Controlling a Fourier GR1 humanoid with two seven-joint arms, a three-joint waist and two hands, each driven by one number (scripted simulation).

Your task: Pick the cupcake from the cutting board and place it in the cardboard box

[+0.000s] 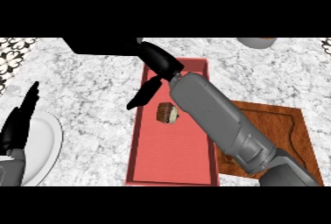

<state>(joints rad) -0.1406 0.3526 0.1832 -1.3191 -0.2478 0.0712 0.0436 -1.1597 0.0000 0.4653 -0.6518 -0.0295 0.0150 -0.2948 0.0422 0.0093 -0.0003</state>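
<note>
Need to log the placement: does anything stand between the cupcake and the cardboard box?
Nothing visible does. The cupcake lies on its side on the floor of the red cardboard box. The right hand is open over the box, apart from the cupcake.

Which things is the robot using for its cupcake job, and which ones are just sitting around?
For the job: cupcake, lying in the cardboard box; cutting board; right hand.

Just sitting around: white plate; left hand, resting at the left edge; grey thing at the top.
</note>
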